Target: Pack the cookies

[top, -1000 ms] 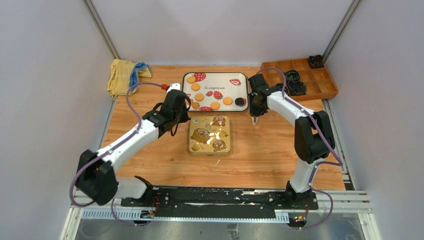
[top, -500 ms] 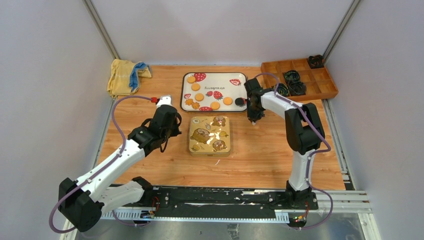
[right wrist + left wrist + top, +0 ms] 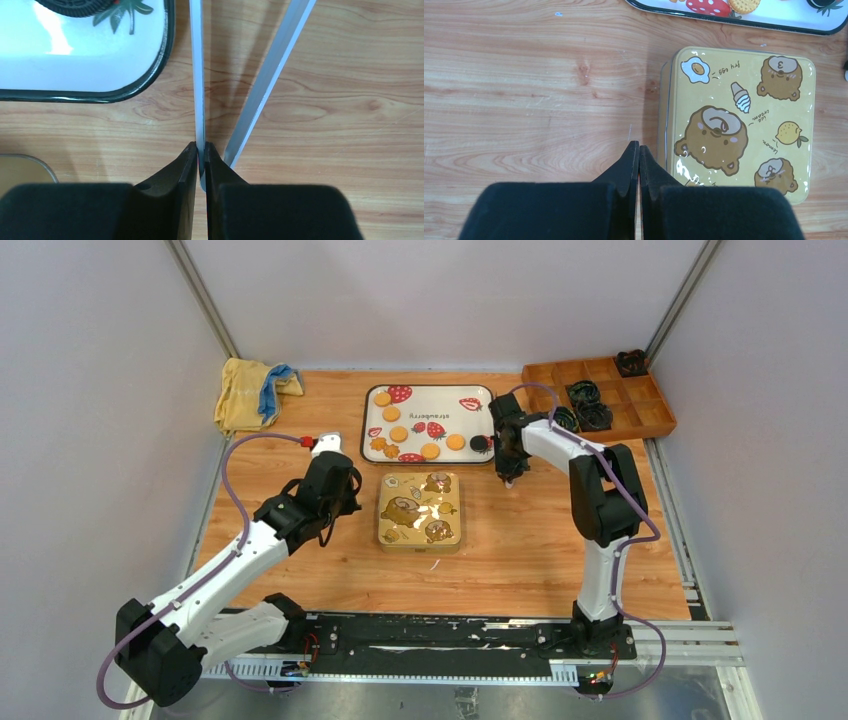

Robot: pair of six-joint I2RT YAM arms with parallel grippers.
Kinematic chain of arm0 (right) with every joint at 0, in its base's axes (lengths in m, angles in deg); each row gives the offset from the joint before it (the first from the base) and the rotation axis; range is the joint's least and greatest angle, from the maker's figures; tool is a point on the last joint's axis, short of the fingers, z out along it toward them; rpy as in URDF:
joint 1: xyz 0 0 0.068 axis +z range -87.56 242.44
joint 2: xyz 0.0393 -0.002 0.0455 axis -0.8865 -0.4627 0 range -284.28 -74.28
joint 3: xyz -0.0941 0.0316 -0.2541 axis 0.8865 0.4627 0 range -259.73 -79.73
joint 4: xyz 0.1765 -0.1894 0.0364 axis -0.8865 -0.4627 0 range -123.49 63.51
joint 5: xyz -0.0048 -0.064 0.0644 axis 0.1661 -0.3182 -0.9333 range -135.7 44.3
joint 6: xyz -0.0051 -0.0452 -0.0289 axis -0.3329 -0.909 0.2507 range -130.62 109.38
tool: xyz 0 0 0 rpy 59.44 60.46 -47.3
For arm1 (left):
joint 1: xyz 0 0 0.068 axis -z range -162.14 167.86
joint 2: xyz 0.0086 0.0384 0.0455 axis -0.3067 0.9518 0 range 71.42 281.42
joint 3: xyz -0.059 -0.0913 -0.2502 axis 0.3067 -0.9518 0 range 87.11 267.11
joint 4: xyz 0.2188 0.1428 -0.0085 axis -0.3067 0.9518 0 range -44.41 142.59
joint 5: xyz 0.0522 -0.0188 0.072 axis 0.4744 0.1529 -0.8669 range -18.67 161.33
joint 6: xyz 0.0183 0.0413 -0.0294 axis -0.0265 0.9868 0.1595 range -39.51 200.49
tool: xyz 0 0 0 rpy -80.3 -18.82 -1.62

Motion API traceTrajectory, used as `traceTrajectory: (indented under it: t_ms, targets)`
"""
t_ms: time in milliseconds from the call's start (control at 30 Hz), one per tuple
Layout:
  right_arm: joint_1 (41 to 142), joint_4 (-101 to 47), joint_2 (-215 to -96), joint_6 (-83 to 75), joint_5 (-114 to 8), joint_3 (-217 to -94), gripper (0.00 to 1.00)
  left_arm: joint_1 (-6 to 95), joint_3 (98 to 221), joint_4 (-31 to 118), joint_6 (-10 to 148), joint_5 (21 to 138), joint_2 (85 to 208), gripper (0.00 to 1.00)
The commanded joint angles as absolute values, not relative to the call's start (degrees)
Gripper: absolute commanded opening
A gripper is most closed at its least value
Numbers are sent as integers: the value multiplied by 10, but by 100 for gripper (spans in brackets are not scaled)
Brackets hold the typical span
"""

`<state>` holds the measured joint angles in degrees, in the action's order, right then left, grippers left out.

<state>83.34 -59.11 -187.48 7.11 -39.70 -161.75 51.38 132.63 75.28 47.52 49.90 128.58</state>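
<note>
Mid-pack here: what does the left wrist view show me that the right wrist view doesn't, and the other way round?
Only the left wrist: the whole yellow bear tin, lid on, the shut, empty left claw beside its left edge, and a golden cookie on the tray. Only the right wrist: the right claw shut on thin metal tweezers, their two arms spreading over the wooden table. Both: the tray's rim, the black cookie and the table; the right wrist catches only a corner of the tin.
</note>
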Motion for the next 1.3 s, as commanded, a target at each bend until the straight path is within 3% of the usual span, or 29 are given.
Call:
traceTrajectory:
  t_ms: [0, 167, 333, 467, 833, 1033, 1267]
  targets:
    - [823, -620, -1850, 67, -377, -1597, 14, 515, 1324, 752, 476, 494, 1284, 2]
    - [822, -623, -1854, 63, -375, -1602, 18, 516, 1334, 752, 479, 494, 1297, 2]
    - [823, -624, -1846, 67, -377, -1606, 40, 515, 1346, 762, 488, 474, 1284, 4]
    - [823, -624, -1833, 65, -373, -1610, 51, 515, 1364, 779, 500, 457, 1279, 10]
    - [823, -618, -1797, 64, -384, -1611, 53, 515, 1384, 798, 497, 443, 1278, 21]
    - [813, -609, -1765, 65, -322, -1600, 53, 515, 1386, 800, 499, 442, 1282, 21]
    - [760, -617, -1806, 80, -357, -1625, 51, 515, 1413, 799, 505, 451, 1311, 20]
